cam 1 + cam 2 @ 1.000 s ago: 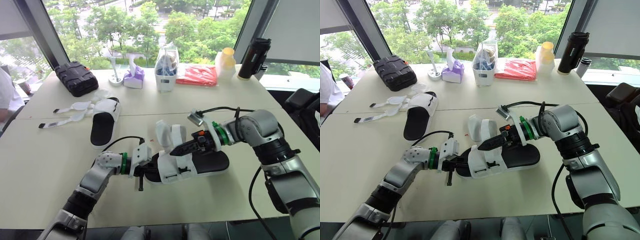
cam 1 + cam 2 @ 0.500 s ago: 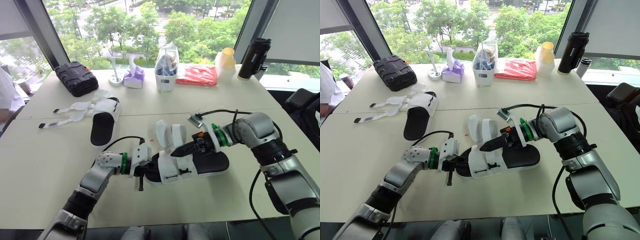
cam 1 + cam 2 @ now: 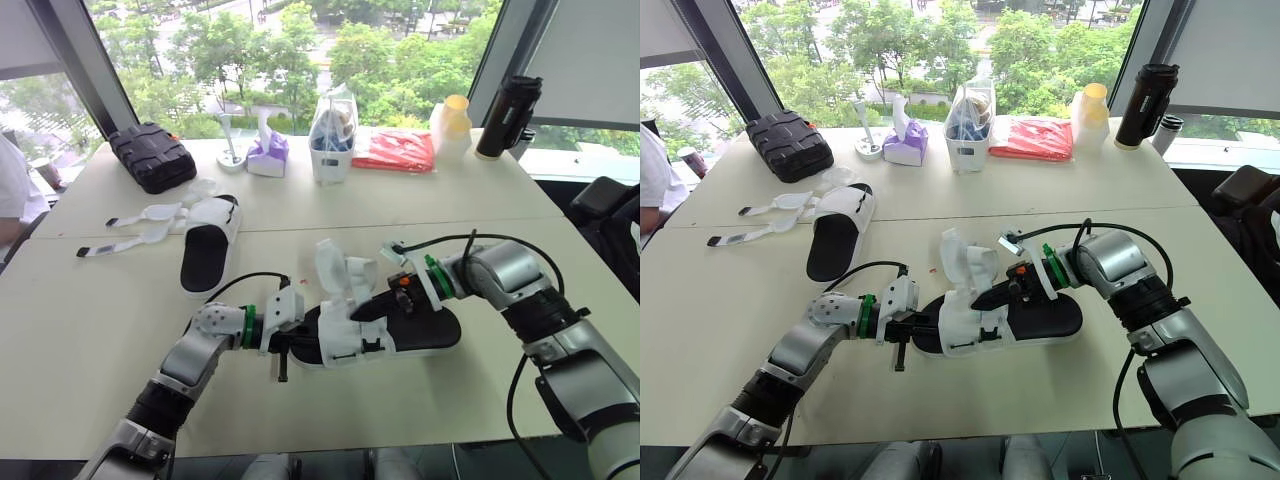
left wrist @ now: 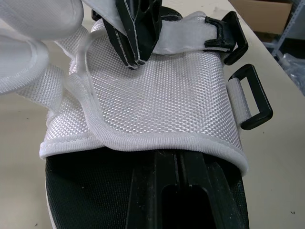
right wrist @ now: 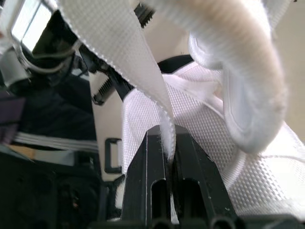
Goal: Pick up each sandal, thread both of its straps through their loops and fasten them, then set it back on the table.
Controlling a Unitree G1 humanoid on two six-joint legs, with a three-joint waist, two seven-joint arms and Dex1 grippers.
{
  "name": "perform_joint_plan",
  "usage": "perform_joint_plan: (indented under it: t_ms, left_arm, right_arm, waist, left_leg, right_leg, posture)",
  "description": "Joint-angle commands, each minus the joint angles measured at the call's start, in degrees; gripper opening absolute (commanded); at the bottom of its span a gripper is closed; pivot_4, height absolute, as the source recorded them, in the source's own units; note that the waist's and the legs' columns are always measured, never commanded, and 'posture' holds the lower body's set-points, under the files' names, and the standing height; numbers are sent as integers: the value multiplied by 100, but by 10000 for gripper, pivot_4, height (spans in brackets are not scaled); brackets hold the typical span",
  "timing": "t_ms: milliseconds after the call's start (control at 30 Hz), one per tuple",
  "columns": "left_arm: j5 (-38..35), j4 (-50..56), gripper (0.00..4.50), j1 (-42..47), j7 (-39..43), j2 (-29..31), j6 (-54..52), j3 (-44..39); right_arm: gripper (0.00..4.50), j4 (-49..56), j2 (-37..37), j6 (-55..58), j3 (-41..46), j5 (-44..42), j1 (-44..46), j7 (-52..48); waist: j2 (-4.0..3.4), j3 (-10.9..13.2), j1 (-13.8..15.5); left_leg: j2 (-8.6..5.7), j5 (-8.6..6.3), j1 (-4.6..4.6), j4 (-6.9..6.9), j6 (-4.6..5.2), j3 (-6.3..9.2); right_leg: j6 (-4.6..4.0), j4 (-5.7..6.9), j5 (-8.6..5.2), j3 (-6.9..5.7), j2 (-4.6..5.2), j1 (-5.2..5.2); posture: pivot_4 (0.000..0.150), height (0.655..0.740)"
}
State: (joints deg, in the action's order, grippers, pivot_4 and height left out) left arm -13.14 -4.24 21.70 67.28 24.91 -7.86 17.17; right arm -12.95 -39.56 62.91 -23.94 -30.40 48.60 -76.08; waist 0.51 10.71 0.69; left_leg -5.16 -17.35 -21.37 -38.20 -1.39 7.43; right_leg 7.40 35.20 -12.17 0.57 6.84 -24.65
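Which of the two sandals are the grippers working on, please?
The near sandal, mid-table: the left gripper rests shut inside it, the right gripper pinches its strap. The other sandal lies untouched, farther back left.

A white mesh sandal with a black footbed [image 3: 425, 328] lies flat near the middle of the desk [image 3: 90, 330], lengthwise across it. Its two padded white straps [image 3: 338, 268] stand up unfastened above the upper. Two black rectangular loops [image 4: 251, 98] hang on short white tabs at the upper's side. The right tool [image 3: 358, 312] pinches one strap's edge, and the left tool [image 3: 288, 346] rests shut inside the sandal's end. A second white-and-black sandal [image 3: 208, 252] lies well apart to the left, its long thin straps [image 3: 145, 214] spread flat on the desk.
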Motion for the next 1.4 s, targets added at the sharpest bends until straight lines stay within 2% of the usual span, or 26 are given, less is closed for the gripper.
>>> perform_joint_plan:
  t_ms: [33, 300, 600, 900, 1400]
  left_arm:
    - [130, -49, 0, -110, -20, 73, -71, 99]
    - [135, -72, 0, -83, -17, 52, -68, 108]
    - [131, -120, 0, -39, 12, 37, -51, 114]
    - [113, -94, 0, -68, 31, 44, -91, 147]
    - [67, 77, 0, -230, -69, -32, -249, 188]
  right_arm:
    - [612, 245, -135, -18, 33, 89, -55, -50]
    - [612, 1051, -272, 220, 290, -155, -132, -5]
    - [612, 2015, -343, 134, 361, -194, -672, 233]
    - [612, 2282, -318, -178, 482, -205, -861, 398]
    - [612, 3092, -277, 116, 1050, -646, -1408, 1041]
  waist:
    - [0, 0, -1]
    - [0, 0, 5]
    - [0, 0, -3]
    - [0, 0, -11]
    - [0, 0, -2]
  left_leg:
    - [0, 0, 0, 0, 0, 0]
    - [1, -1, -1, 0, 0, 1]
    - [1, -2, -2, 5, 3, 1]
    - [2, -2, -1, 5, 3, 0]
    - [3, -2, -1, 6, 3, 0]
  right_leg:
    - [0, 0, 0, 0, 0, 0]
    - [0, -2, 0, 0, 0, -1]
    - [0, -7, 0, 0, 0, -2]
    - [0, -7, 0, 0, -1, -2]
    - [0, -7, 0, 0, -1, -2]
  posture:
    - [1500, 7400]
    - [1500, 7400]
    - [1500, 7400]
    - [1500, 7400]
    - [1500, 7400]
